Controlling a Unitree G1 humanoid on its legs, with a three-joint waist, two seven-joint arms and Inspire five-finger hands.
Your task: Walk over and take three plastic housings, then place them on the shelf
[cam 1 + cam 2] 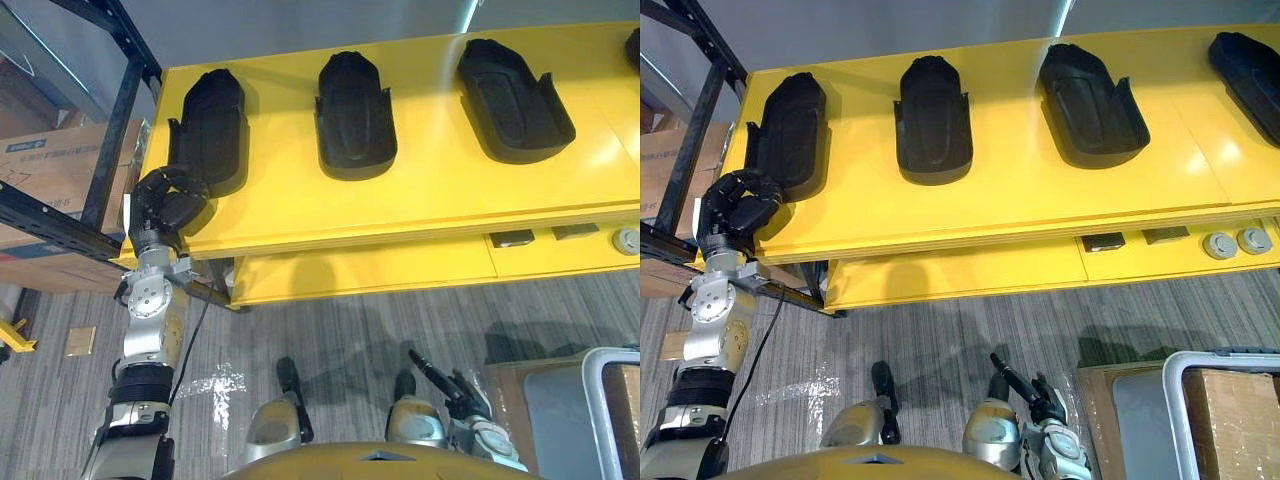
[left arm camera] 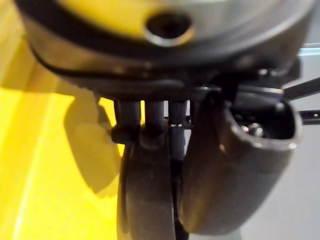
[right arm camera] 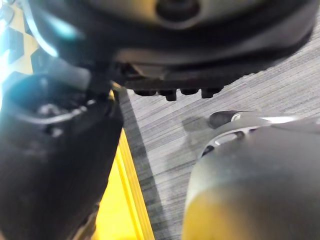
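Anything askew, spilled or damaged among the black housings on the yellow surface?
Nothing spilled or visibly damaged. On the yellow surface, the leftmost housing and second housing lie roughly straight. The third housing is skewed, its near end swung right, and the fourth housing at the right edge slants likewise.

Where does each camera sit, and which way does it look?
Left eye view: head, looking down at yellow table and black housings; left hand at its corner, right hand low.
Right eye view: beside it, same scene.
Left wrist view: along left hand, onto the table.
Right wrist view: along right hand, toward floor.
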